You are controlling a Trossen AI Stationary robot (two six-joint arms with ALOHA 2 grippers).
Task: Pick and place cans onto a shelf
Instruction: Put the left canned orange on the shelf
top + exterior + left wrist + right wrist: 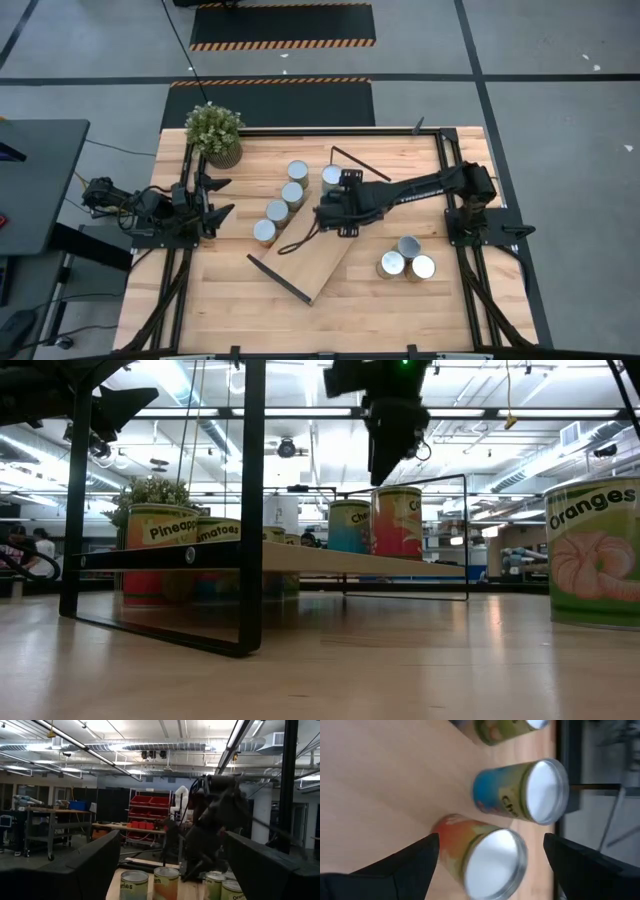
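Note:
The shelf [310, 265] lies slantwise on the table's middle. In the low view a red-orange can [398, 520] and a blue can [350, 525] stand on its board [330, 558]. My right gripper [491, 840] hangs open just above the red-orange can [490, 855], a finger on either side of its silver top, touching nothing; the blue can [530, 790] stands just beyond. From above, the right gripper [322, 215] hides the red-orange can. My left gripper [215, 195] waits open at the table's left edge.
Several cans [280, 205] stand in a row along the shelf's left side. Three cans [405, 260] stand together on the table toward its right. A potted plant [215, 130] is at the far left corner. Black wire frames [360, 165] rise at the shelf's ends.

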